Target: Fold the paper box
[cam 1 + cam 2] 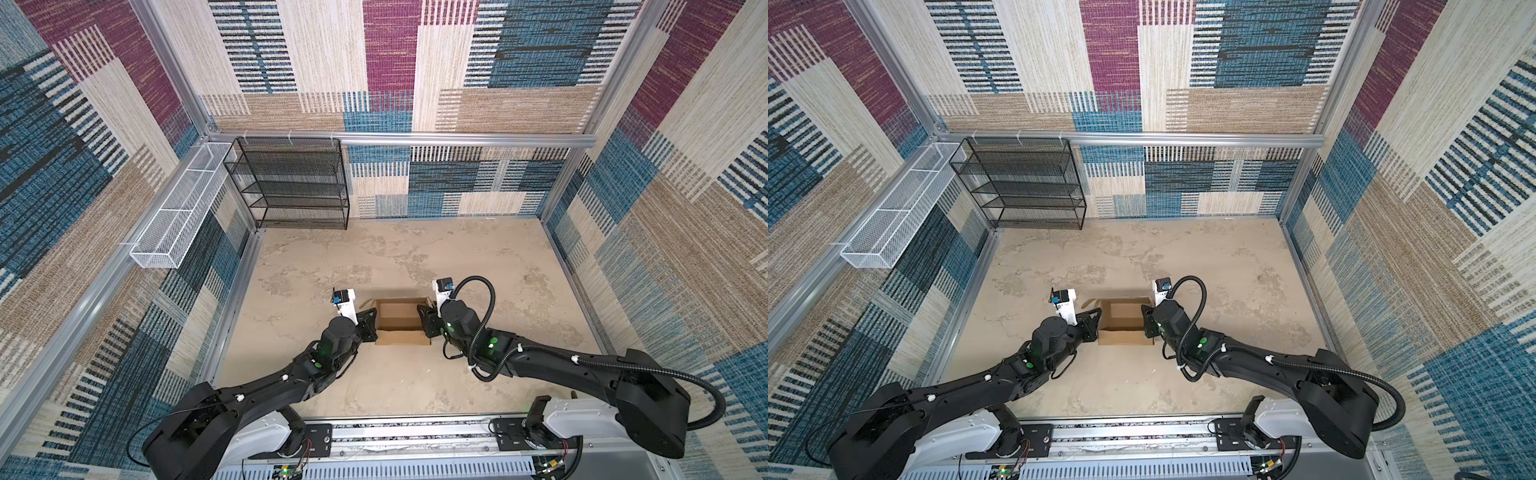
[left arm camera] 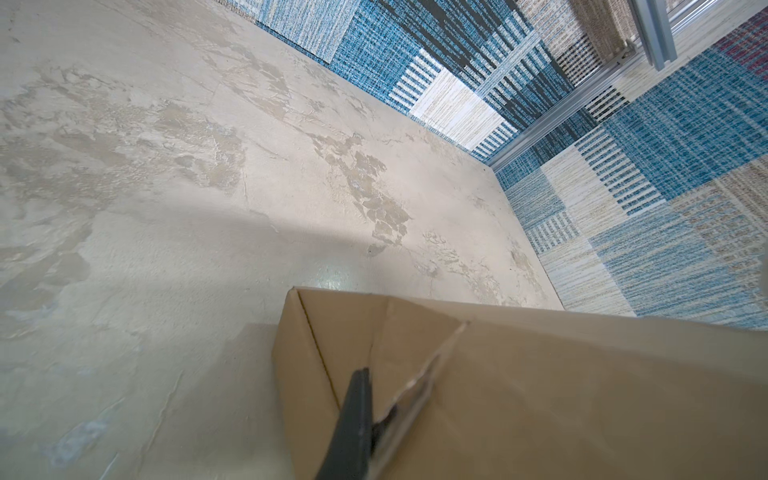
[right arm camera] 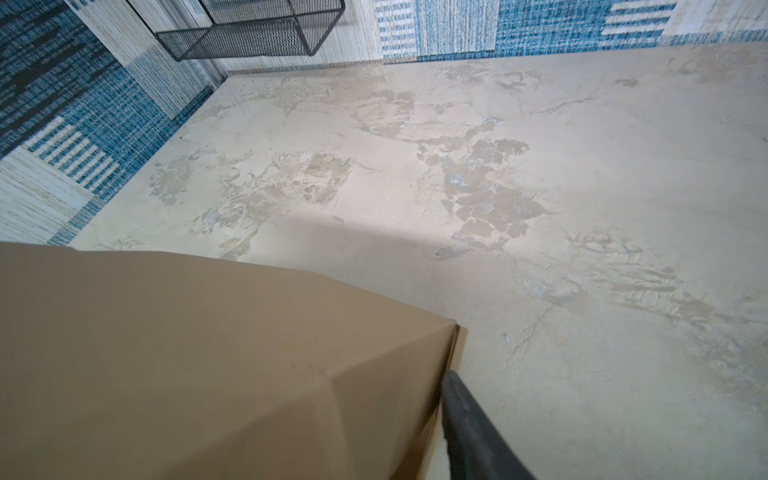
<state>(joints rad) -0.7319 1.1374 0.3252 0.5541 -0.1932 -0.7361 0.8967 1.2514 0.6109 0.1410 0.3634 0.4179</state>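
The paper box, plain brown cardboard, stands open-topped on the mottled beige floor between both arms, with its walls raised. At its left wall is my left gripper. In the left wrist view a dark finger presses that wall's edge, so the gripper is shut on the box. At the right wall is my right gripper. In the right wrist view one dark finger lies just outside the cardboard. Its other finger is hidden behind the wall.
A black mesh shelf rack stands against the back wall at the left. A white wire basket hangs on the left wall. Patterned walls enclose the floor, and the arms' mounting rail runs along the front edge.
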